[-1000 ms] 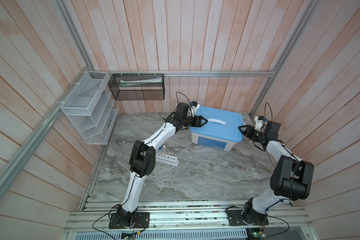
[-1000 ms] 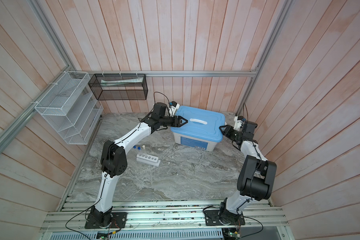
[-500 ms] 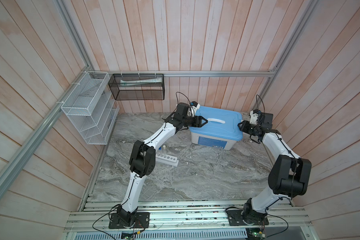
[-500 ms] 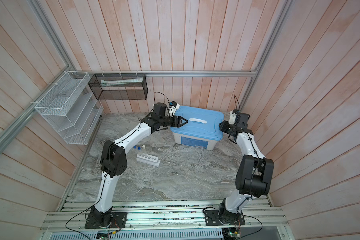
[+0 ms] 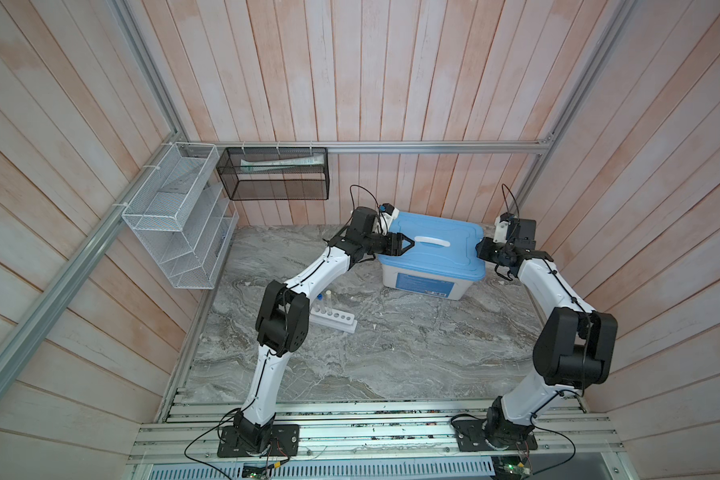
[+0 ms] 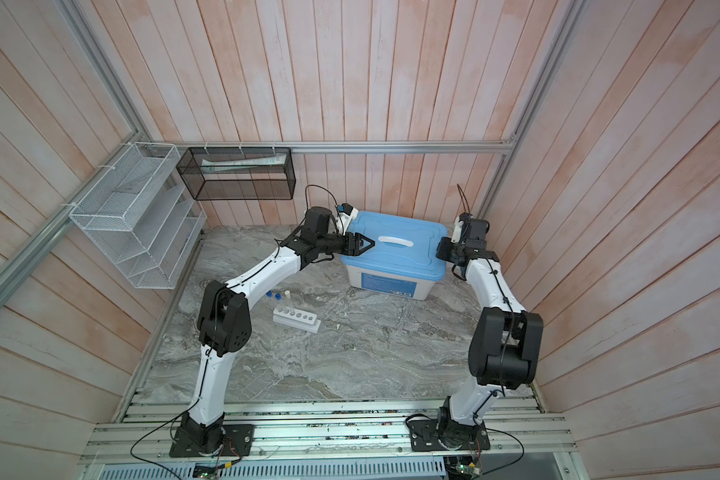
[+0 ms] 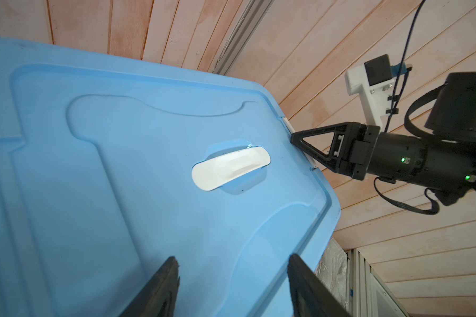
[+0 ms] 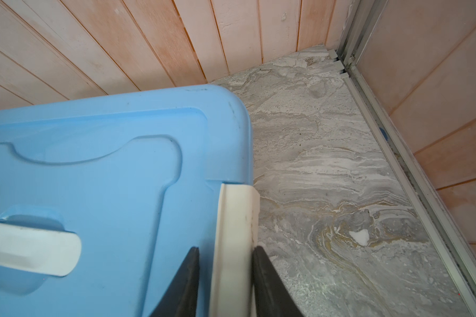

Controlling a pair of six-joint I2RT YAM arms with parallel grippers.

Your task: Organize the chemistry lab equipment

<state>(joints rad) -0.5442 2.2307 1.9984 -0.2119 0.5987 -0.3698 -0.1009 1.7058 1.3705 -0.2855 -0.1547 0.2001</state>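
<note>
While right gripper (image 8: 224, 248) brackets bin latch (image 8: 235, 208), counter's (image 5: 391, 353) back edge, clamp unclear; left gripper (image 7: 231, 259) spread, empty. Risk: shallow pinch slips.

A blue-lidded white plastic bin (image 5: 441, 259) sits rearward on the grey marble tabletop (image 5: 412, 353), a white six-hole rack (image 5: 339, 322) left and before it, a white wire-mesh basket (image 5: 175, 232) on the left wall.

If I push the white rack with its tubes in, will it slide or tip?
The rack looks low and flat-based, so it would likely slide on the smooth marble tabletop rather than tip. Its tall tubes stand bunched at one end, so they may wobble; push low.
</note>
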